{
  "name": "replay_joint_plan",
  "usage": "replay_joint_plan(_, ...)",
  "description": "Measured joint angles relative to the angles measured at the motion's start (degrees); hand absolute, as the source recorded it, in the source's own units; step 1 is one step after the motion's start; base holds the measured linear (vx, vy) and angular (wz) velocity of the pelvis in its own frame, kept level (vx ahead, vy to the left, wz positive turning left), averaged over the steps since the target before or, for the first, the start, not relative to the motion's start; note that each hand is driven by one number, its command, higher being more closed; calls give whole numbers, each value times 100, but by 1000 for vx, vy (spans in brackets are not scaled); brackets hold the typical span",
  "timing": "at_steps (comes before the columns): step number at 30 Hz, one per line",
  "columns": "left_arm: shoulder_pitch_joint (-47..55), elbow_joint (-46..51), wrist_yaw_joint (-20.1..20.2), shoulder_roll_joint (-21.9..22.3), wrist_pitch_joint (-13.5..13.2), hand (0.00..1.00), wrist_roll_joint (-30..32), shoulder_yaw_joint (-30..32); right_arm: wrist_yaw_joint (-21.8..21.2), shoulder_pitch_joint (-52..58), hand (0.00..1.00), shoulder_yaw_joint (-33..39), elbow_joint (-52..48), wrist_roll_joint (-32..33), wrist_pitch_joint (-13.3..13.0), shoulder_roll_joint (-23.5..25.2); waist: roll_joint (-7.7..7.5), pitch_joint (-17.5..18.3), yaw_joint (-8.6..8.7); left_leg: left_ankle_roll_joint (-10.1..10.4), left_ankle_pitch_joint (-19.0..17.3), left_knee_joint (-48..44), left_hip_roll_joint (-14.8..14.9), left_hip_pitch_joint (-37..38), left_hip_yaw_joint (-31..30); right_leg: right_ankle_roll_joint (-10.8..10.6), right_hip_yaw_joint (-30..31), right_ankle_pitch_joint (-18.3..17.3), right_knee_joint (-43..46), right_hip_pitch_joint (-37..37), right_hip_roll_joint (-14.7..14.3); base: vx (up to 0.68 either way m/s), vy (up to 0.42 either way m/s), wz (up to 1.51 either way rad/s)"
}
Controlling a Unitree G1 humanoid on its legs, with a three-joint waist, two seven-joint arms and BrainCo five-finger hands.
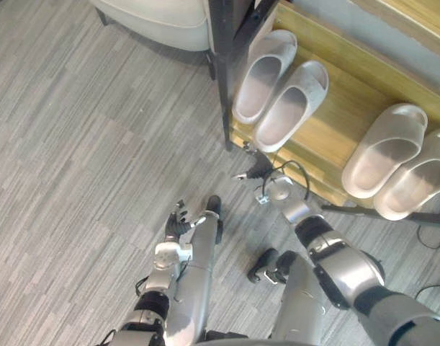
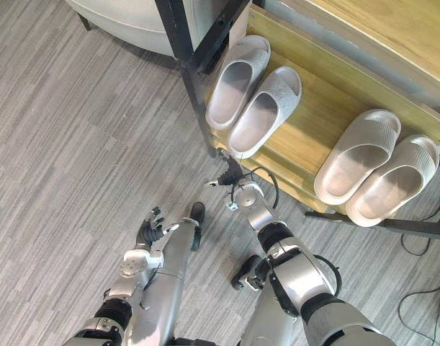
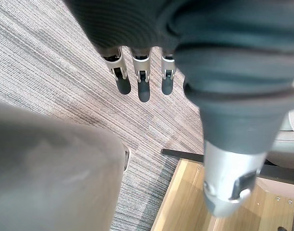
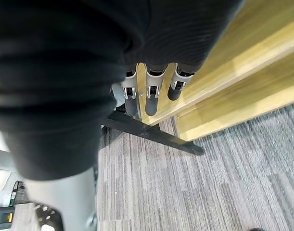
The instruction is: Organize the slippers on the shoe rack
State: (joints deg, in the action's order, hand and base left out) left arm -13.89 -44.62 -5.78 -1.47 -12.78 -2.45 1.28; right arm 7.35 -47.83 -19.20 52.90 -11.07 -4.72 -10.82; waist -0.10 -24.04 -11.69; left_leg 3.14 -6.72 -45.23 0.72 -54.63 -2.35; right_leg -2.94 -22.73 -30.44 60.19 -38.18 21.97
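Two pairs of pale slippers lie on the wooden shelf [image 1: 335,122] of the shoe rack. One pair [image 1: 281,90] is at the shelf's left end, toes pointing away from me. The other pair [image 1: 400,162] lies toward the right. My right hand [image 1: 257,170] hovers just in front of the shelf's front edge, below the left pair, open and holding nothing; its straight fingers [image 4: 151,91] show against the rack's wood. Over the floor, well short of the rack, my left hand [image 1: 178,222] is open with relaxed fingers [image 3: 142,82] and holds nothing.
The rack's black post [image 1: 223,72] rises at the shelf's left end, and a black bar [image 1: 392,214] runs along the floor at the right. A pale upholstered seat [image 1: 155,18] stands behind the post. Grey carpet [image 1: 75,144] stretches to the left.
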Motion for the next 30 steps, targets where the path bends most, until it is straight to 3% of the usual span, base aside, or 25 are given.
replay_joint_plan(20, -47, -4, -7, 9, -37, 0, -64, -10, 284, -384, 0, 97, 70, -261, 76, -148, 3, 0, -35, 34, 29, 0, -7, -104, -33, 7, -21, -4, 18, -90, -5, -4, 1, 0)
replay_joint_plan(30, -81, -143, -27, 11, 10, 0, -160, 4, 335, 7, 0, 96, 59, -213, 74, 459, 3, 1, -35, 44, 34, 13, 7, 23, 43, 11, 106, -6, 43, -52, -15, -2, 0, -2)
